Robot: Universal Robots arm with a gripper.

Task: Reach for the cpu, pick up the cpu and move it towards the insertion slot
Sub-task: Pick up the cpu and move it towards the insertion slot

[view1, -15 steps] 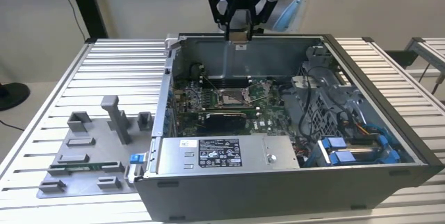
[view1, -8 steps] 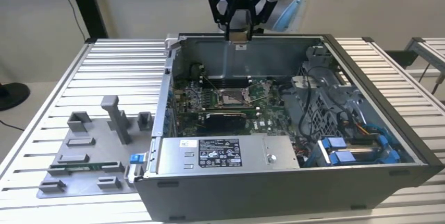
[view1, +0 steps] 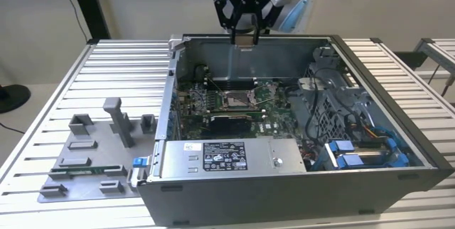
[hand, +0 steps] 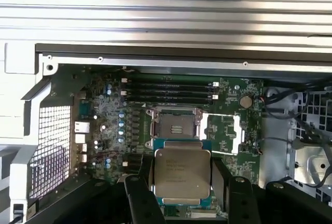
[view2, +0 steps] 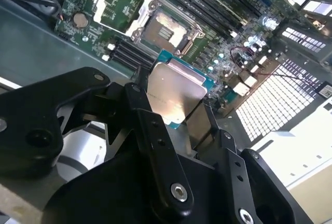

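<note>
I have the gripper [hand: 182,182] clamped on the cpu [hand: 182,174], jaws pressed against its two opposite edges. It hangs high above the open computer case [view1: 398,128], over the insertion slot [hand: 175,127].

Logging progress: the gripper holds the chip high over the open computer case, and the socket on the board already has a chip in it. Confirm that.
Wrong on the socket: the first wrist view shows it open and bare. The gripper does hold the chip above the case.
</note>
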